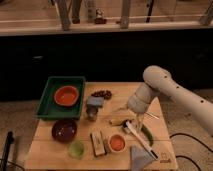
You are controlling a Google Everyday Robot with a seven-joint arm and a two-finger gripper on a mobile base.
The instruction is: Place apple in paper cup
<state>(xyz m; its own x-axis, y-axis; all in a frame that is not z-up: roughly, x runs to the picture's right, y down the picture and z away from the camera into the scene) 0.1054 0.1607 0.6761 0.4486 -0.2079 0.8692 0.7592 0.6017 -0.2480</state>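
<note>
Currently, the apple (117, 143) is sitting inside the paper cup (117, 148), low and centre-right in the frame, near the front edge of the wooden bench (50, 155). Just left of it, a rectangular block (98, 142) is lying, with a pale green cup (76, 149) further left. The end effector (134, 121) is hanging just above and right of the paper cup; it is open. Further back, a dark maroon bowl (64, 129) is standing at left. Behind it, a green tray (48, 95) is holding an orange bowl (67, 95), and a grape cluster (102, 93) is lying beside the tray.
</note>
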